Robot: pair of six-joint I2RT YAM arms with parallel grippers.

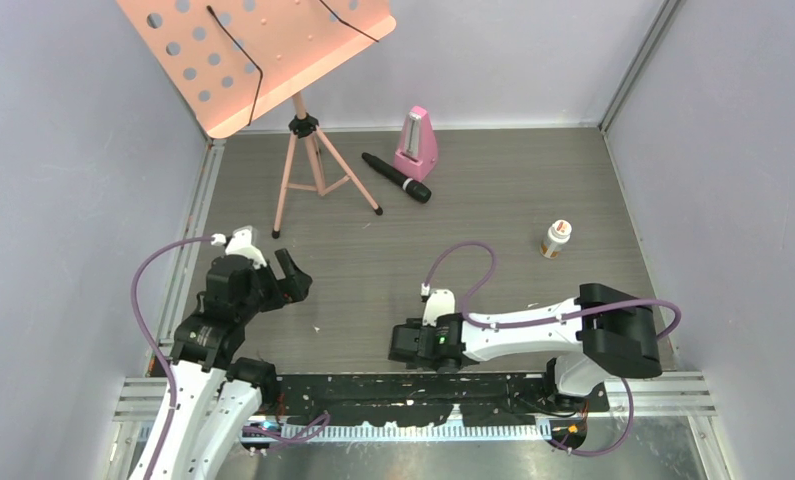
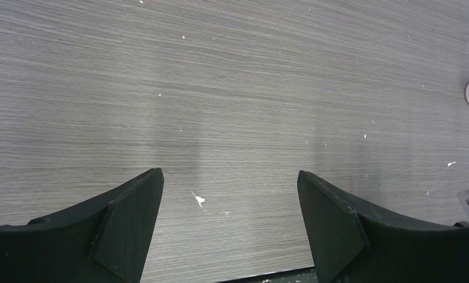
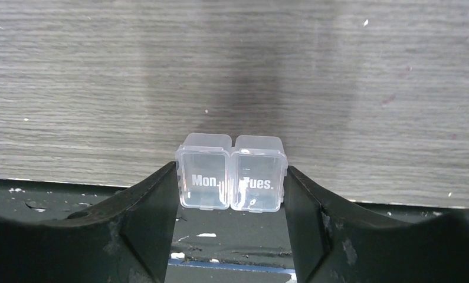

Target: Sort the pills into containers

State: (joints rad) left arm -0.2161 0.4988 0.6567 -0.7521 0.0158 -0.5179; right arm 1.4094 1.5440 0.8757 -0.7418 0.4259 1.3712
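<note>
Grey wood boards cover the bench (image 1: 473,250), and pale walls (image 1: 63,150) stand around it. Low by the near edge, close to the middle, is the right gripper (image 1: 401,343). Its two black fingers (image 3: 155,200) press on both sides of the pill box (image 3: 232,171), so it is clamped on it. The pill box is clear and has two little rooms side by side, marked "Mon." and "Tues." It sits right where the wood meets the black strip (image 3: 232,236) along the near edge. No pills are to be seen in it.

Near the left edge, the left gripper (image 2: 229,177) has its fingers wide apart over wood with a few white specks (image 2: 199,201).

Further out, a small bottle (image 1: 556,238) with a white cap stands near the right edge. By the far edge, a black microphone (image 1: 396,177) lies just beside a pink metronome (image 1: 417,145). A pink music stand (image 1: 303,130) is toward the far left corner.
</note>
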